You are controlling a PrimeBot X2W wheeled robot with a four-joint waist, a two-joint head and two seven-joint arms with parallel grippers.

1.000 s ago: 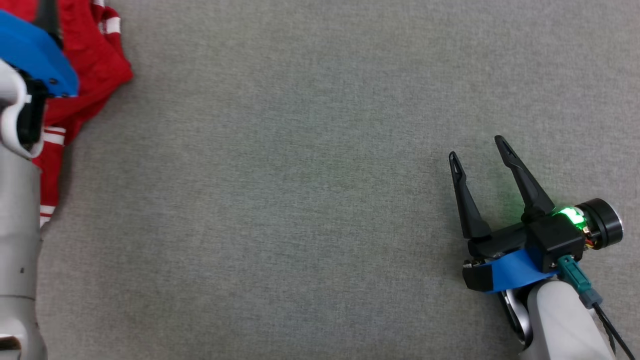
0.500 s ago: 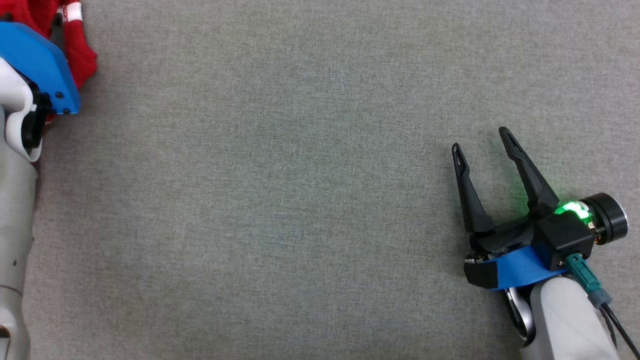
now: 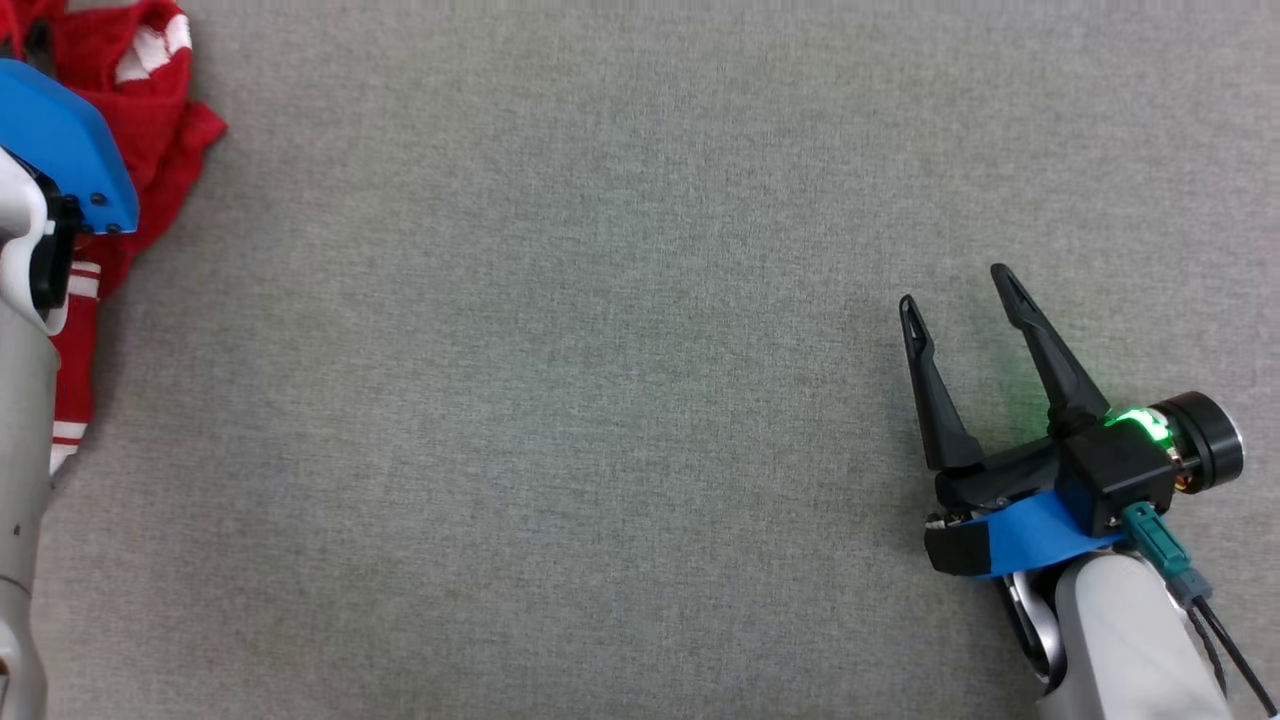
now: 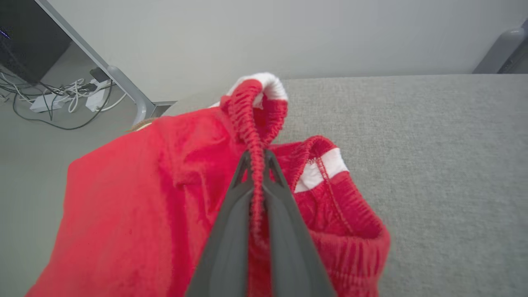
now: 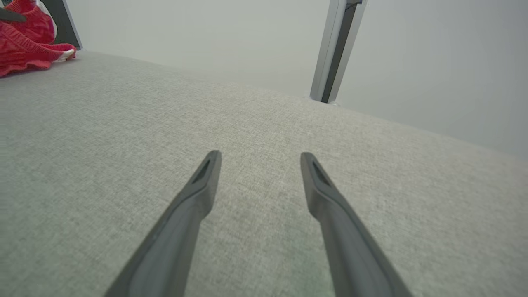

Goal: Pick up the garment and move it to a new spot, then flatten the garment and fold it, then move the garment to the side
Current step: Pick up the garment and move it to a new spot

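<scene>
1. The grey surface (image 3: 620, 360) took up nearly all of your head view. The bare centre reads as the likely new spot, which would explain why nothing was parked there.
2. The red garment (image 3: 150, 130) sat bunched at 10 o'clock in the head view, by the surface's left edge, with white stripes showing. What could be seen of it ran roughly along a 12-to-6 line beside your left forearm. That suggests a long axis from far to near, though the bunching and the frame edge left its full outline uncertain. In the left wrist view a ribbed, white-trimmed edge of the garment (image 4: 136, 198) stood up toward 12 o'clock and the rest draped down toward 7 o'clock. You could not tell whether any of it had cleared the surface.
3. Your left hand (image 4: 257, 156) was clamped on that ribbed edge, the fingers pressed together with the seam pinched between them. A grip on a firm hem looks chosen so the cloth would hang from one line and carry without slipping.
4. Your right hand (image 3: 955, 290) waited at 4 o'clock, well apart from the garment, low over the surface. Its fingers were spread, held nothing and pointed near 12 o'clock. It was probably held out of the way until the flattening.
</scene>
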